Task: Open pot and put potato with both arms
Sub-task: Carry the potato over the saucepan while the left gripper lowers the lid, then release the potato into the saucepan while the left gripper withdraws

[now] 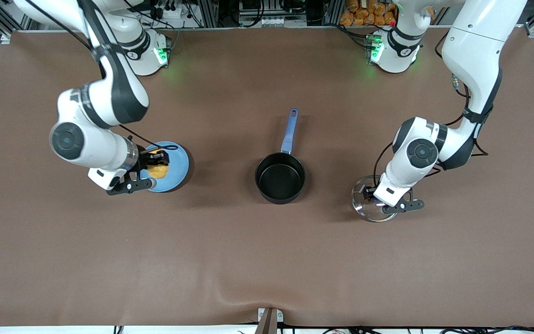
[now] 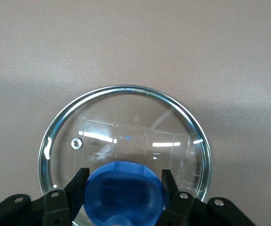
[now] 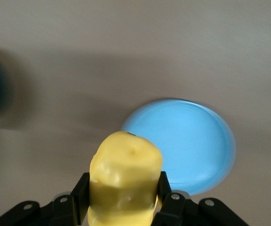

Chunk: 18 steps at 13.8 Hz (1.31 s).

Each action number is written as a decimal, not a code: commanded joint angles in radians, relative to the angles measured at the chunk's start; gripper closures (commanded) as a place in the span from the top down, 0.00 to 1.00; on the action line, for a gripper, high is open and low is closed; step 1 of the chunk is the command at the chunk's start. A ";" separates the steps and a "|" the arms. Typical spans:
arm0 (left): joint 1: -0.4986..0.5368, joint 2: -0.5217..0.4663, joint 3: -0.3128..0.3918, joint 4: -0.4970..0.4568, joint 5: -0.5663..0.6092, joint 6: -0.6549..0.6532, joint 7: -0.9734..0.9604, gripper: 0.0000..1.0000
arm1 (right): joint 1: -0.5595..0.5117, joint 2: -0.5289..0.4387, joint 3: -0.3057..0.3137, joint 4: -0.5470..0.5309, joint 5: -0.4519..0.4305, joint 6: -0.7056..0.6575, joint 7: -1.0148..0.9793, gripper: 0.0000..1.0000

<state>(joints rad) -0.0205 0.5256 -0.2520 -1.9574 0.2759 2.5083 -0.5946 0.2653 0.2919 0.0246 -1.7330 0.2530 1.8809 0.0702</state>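
Between the right jaws point(image 3: 123, 200), potato point(image 3: 125, 181), over plate point(image 3: 196, 146).

Right claw point(image 3: 123, 194) partly open; left claw point(image 2: 122, 188) likewise.

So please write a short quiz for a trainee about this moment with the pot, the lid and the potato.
1. True or false: the glass lid covers the pot.
2. What does the right gripper hold?
A. the potato
B. the lid's blue knob
C. nothing
3. Fill in: the right gripper is over the light-blue ____.

Key
1. False. The pot stands open; the lid is under the left gripper, toward the left arm's end of the table, fingers on either side of its knob.
2. A
3. plate
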 commanded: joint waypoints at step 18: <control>0.042 -0.458 -0.010 0.299 -0.244 -0.719 0.188 1.00 | 0.472 0.622 -0.008 0.604 -0.001 0.263 0.517 0.00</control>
<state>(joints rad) 0.0045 0.0568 -0.2603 -1.7736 0.0623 1.9075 -0.4600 0.7200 0.8710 0.0275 -1.1773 0.2691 2.1304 0.5497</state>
